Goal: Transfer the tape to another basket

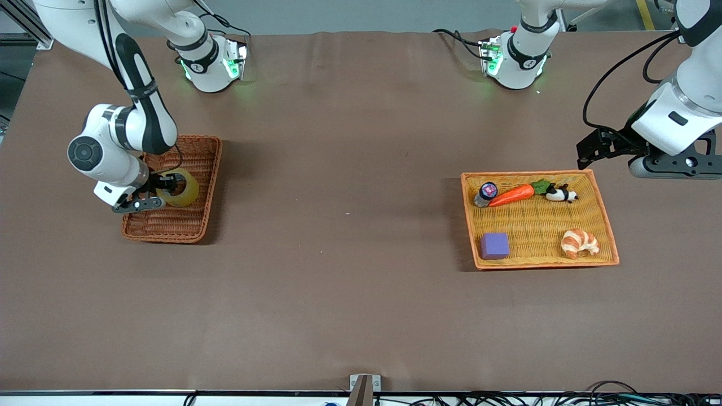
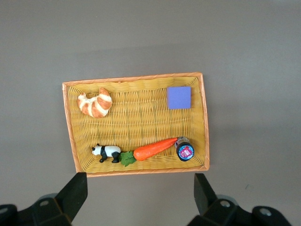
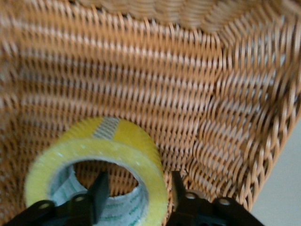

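The tape (image 1: 181, 190), a yellowish translucent ring, lies flat inside the reddish-brown wicker basket (image 1: 194, 226) at the right arm's end of the table. My right gripper (image 1: 168, 185) is down in that basket and open. In the right wrist view one of its fingers (image 3: 100, 188) sits inside the hole of the tape (image 3: 124, 141) and the other outside the ring, with gaps to the ring's wall; the basket wall (image 3: 141, 70) rises close around. My left gripper (image 1: 592, 151) hangs open and holds nothing, over the table beside the orange tray. The left wrist view shows the orange tray and its contents with tabletop around it.
The shallow orange-yellow tray (image 1: 608, 223) lies toward the left arm's end. It holds a croissant (image 1: 579, 242), a purple block (image 1: 494, 246), a carrot (image 1: 512, 195), a panda figure (image 1: 561, 194) and a small jar (image 1: 486, 193). Brown tabletop spans between the two containers.
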You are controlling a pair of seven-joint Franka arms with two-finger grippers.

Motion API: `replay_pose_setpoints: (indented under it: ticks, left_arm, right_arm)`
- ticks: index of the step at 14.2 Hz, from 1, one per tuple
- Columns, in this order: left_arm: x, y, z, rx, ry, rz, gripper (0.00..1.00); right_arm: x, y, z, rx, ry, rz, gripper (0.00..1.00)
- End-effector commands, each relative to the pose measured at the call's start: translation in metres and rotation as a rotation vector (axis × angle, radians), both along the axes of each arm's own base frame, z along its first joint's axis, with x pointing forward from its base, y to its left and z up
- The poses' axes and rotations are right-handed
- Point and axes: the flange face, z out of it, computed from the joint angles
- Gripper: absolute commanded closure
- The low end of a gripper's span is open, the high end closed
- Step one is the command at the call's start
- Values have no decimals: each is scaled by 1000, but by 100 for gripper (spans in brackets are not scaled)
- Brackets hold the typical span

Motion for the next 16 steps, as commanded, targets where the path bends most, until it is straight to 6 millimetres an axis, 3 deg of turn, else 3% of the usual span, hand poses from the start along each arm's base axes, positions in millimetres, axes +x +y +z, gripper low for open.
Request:
replay_pose_setpoints:
  ticks: [1, 4, 7, 13, 16]
  left_arm:
    - [1, 0, 2, 19, -16, -4, 0]
    - [0, -2, 2, 19, -15, -3, 0]
    - [0, -2, 4, 19, -13, -2, 0]
    - [-7, -9, 6, 18, 13, -12, 0]
    - [-12, -10, 7, 20, 30, -15, 0]
  right_arm:
    - [36, -8, 57, 69, -29, -44, 0]
    - [81, -28, 144, 81, -60, -139, 0]
    - [105, -41, 210, 92, -94, -148, 0]
    - [92, -63, 345, 98, -291, -155, 0]
    - [78, -49, 394, 106, -252, -183, 0]
